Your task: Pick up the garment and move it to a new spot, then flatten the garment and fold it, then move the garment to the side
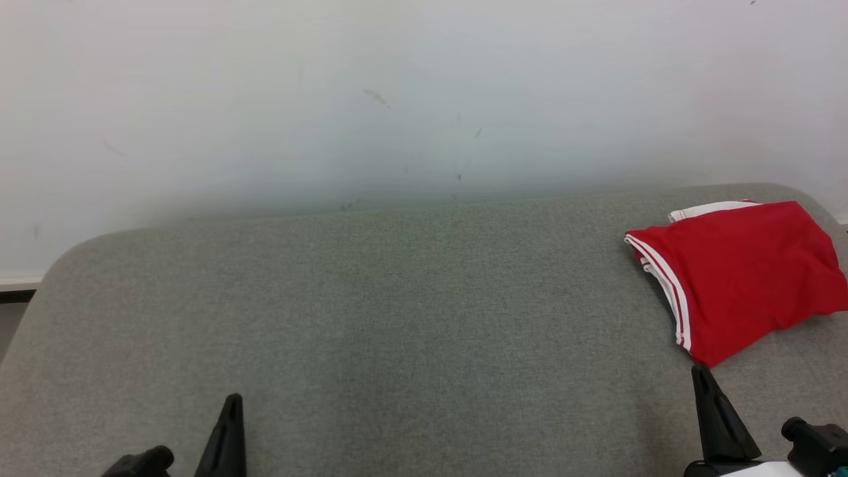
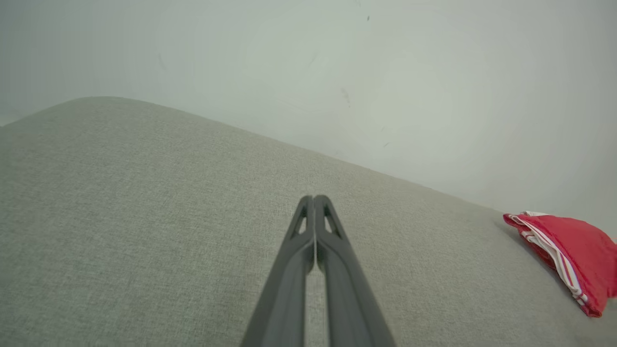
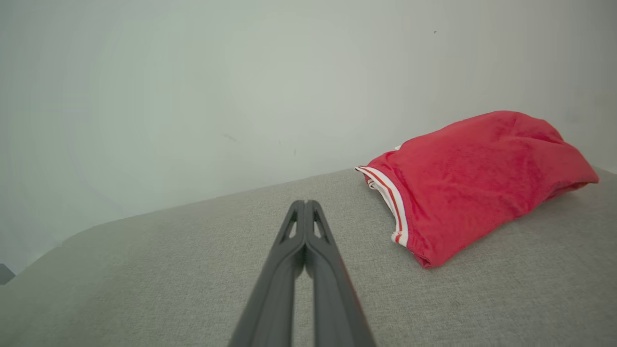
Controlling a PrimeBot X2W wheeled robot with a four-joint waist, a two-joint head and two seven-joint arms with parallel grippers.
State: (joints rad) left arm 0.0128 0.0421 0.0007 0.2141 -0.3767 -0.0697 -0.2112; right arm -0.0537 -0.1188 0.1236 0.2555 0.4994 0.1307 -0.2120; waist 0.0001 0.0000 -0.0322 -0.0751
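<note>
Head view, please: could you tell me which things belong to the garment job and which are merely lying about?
Job: red garment, at the surface's right side; grey fabric surface beneath it; left gripper, shut; right gripper, shut.
Lying about: scuffed white wall behind.

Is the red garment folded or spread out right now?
Folded: the red garment lies as a compact bundle, layered white-striped edges stacked along one side, on the grey surface.

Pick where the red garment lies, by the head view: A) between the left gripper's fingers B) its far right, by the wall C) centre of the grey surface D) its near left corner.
B: the garment lies bundled at the far right of the surface, close to the wall.
</note>
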